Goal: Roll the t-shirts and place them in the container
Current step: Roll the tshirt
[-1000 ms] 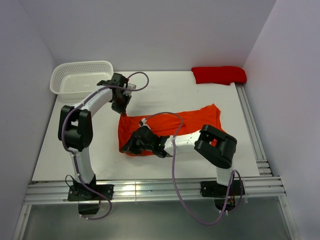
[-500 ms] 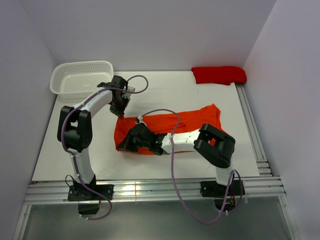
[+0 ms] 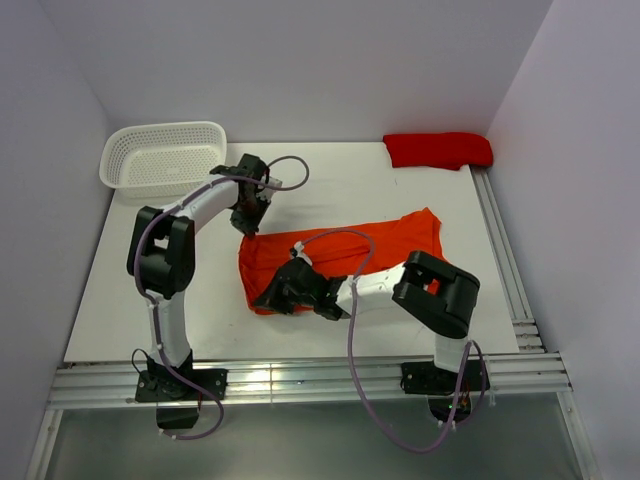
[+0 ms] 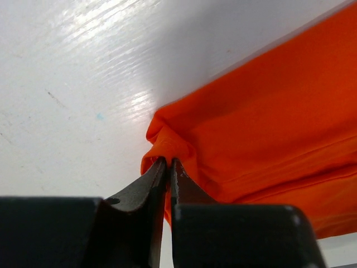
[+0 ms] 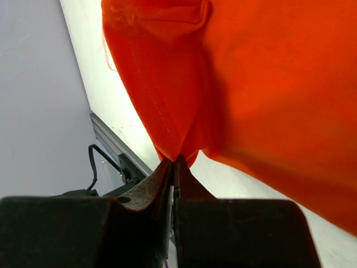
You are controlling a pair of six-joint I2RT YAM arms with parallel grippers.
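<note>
Top external | white table (image 3: pixel 330 180) | pale walls (image 3: pixel 300 60) | left claw (image 4: pixel 168 161), right claw (image 5: pixel 174 160) pinch orange t-shirt (image 3: pixel 390 240)

Bare table (image 3: pixel 340 180) between basket (image 3: pixel 160 150) far left and red t-shirt (image 3: pixel 438 150) far right

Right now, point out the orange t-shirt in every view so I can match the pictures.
Top external: orange t-shirt lies mid-table between the arms.
Left wrist: fills the right side, a corner bunched at the left tool.
Right wrist: fills the top and right, a fold drawn into the right tool.
Shared landmark: the white table, bare beside the shirt in all three.
</note>
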